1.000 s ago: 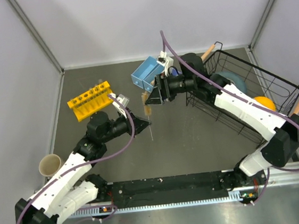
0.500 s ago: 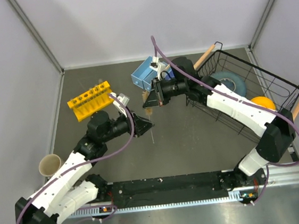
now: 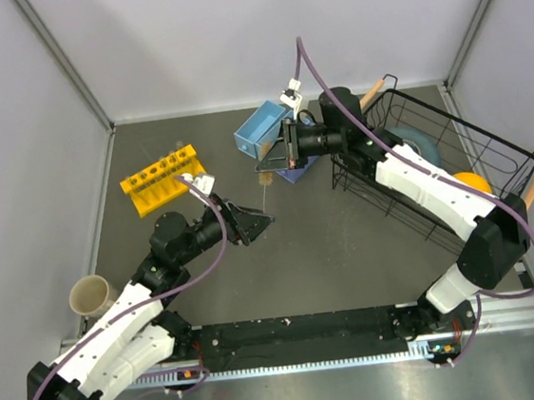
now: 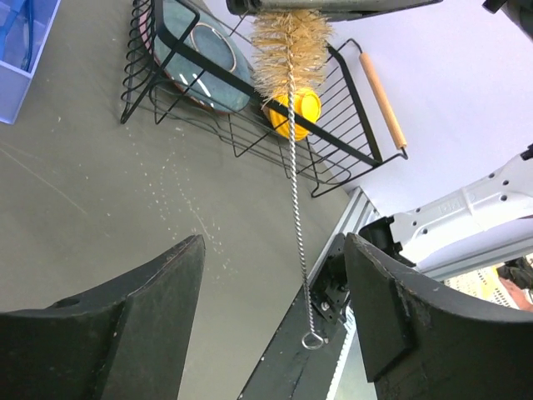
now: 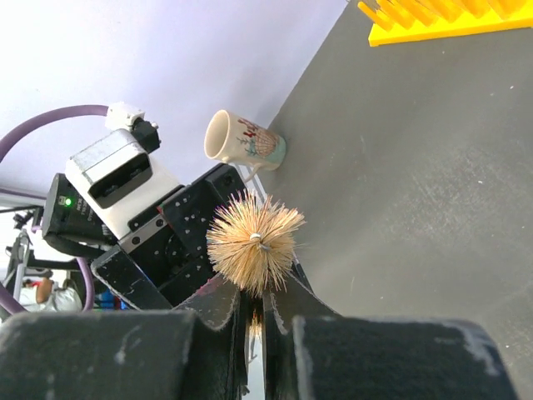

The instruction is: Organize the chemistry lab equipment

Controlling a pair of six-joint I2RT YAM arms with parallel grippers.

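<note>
Brush [image 4: 287, 54] (tan bristle tuft, twisted wire handle, looped end) is pinched in the right jaws, left jaws spread.

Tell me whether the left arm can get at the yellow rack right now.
Probably yes: the left gripper is open and empty, and the rack stands close beside that arm with nothing between. The brush hangs clear of it, in the shut right gripper.
</note>
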